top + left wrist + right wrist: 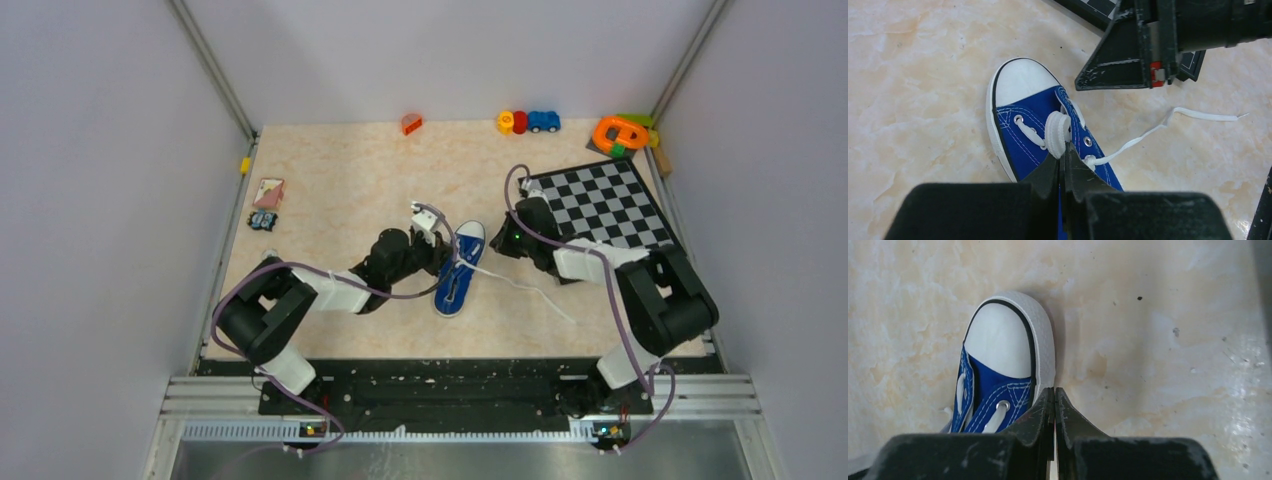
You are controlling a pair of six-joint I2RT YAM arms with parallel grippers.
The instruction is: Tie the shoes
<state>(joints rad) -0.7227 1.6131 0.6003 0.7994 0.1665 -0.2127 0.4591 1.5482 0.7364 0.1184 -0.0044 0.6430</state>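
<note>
Sneaker in blue canvas is lying on its sole near the middle of the marbled table, its white toe cap pointing toward the far edge, with both arms reaching in over it from either side.

The left gripper is hanging over the laced front of the shoe. In its wrist view the left gripper is showing its jaws drawn together to a hairline gap, pinching the lower end of a folded loop of the white lace just above the eyelets of the sneaker. One free end of the lace is trailing off to the right across the table, lying loose and flat.

The right gripper is hovering by the toe, between the shoe and the checkerboard. Its own camera is showing the right gripper with jaws pressed fully together and nothing visibly caught between them, the tips sitting just beside the white rubber rim of the sneaker; whether they are touching it cannot be told. From the left wrist view the right gripper is appearing above the trailing lace, apart from it.
</note>
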